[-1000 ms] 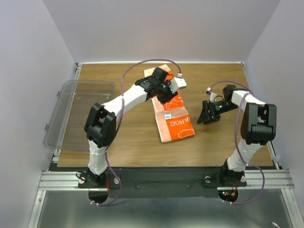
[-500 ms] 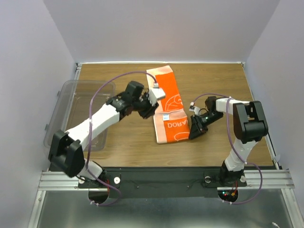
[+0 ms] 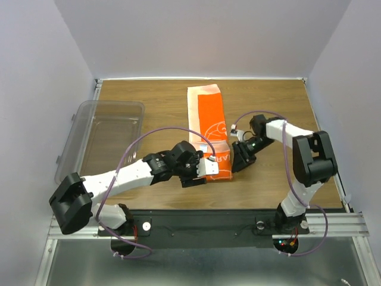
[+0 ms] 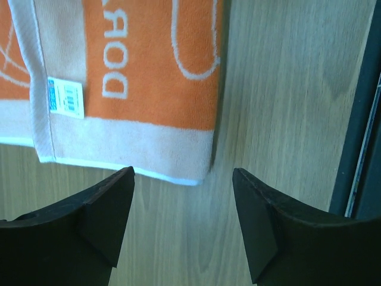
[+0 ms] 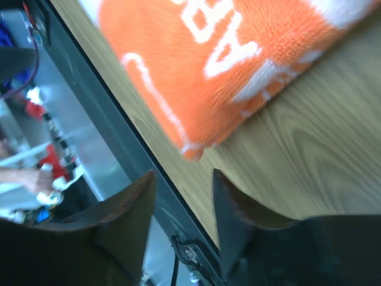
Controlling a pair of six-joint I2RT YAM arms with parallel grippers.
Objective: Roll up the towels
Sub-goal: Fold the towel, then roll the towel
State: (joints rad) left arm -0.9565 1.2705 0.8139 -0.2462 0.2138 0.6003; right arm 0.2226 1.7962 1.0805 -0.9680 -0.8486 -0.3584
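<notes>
The orange towel lies flat and lengthwise on the table, with white cat outline and lettering facing up. My left gripper is open and empty at the towel's near end. In the left wrist view the towel's pale hem with a small label lies just beyond my open left gripper. My right gripper is low beside the towel's near right corner. In the right wrist view my right gripper is open and empty, and the orange corner is just ahead of it.
A clear plastic tub stands at the table's left edge. The table's black front rail runs close behind both grippers and shows in the left wrist view and the right wrist view. Purple cables loop over both arms.
My left arm has swung from the towel's far end down to its near end. The towel now lies straighter with its near part still folded over. My right gripper has moved in to the near right corner.
</notes>
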